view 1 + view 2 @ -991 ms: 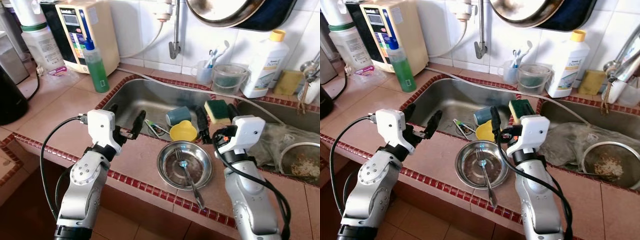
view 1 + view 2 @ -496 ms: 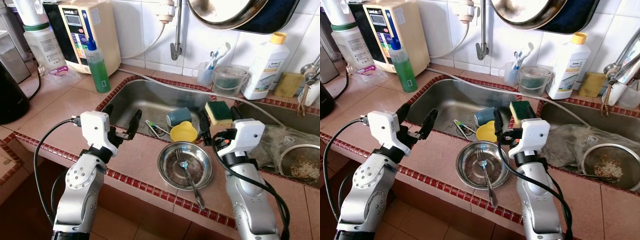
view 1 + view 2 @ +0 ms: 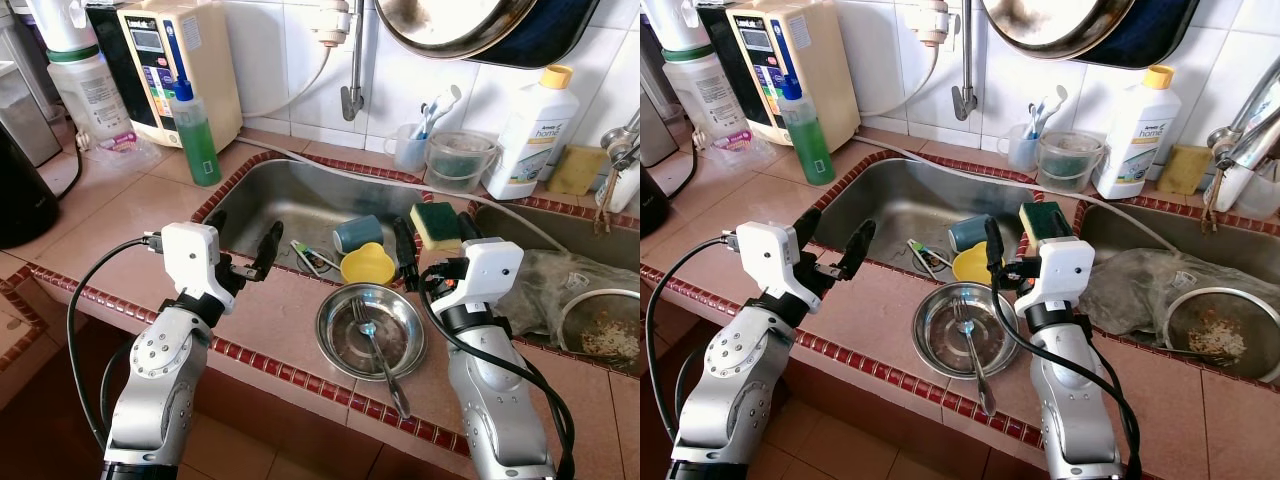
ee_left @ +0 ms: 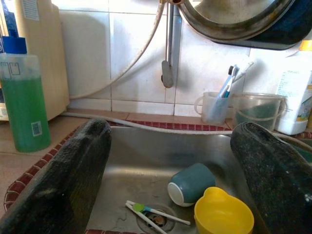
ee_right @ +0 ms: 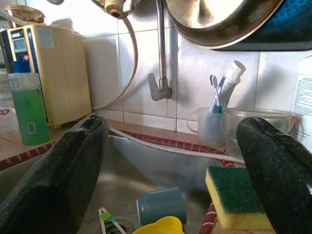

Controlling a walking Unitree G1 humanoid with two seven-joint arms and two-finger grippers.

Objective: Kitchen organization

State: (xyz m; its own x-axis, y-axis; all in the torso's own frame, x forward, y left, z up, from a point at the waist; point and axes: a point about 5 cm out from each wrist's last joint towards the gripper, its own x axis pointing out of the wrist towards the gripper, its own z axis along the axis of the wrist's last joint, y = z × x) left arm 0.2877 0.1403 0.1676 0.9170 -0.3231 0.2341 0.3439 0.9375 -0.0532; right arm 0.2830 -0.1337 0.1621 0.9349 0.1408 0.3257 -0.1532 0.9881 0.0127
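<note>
I have both silver arms raised over the front edge of the tiled tabletop (image 3: 110, 215), forearms upright, wrists bent so the fingers reach toward the stainless steel sink basin (image 3: 290, 195). My left pincer (image 3: 243, 245) hovers at the basin's near left rim, fingers spread apart and holding nothing. My right pincer (image 3: 432, 243) hovers at the red-tiled divider on the basin's right, fingers likewise apart and empty; the yellow-and-green scouring sponge (image 3: 434, 222) lies on that divider between its two fingers.

The round steel bowl (image 3: 369, 331) sits on the tabletop between the arms, just left of my right wrist, with one metal fork (image 3: 378, 352) lying in it, handle past the near rim. Inside the basin, beyond the bowl, I count one blue-grey cup (image 3: 357, 233) on its side, one yellow plastic cup (image 3: 366, 263) touching it, and one pair of white sticks joined by a green clip by the drain. One green soap bottle (image 3: 194, 128) stands at the basin's far left corner.
</note>
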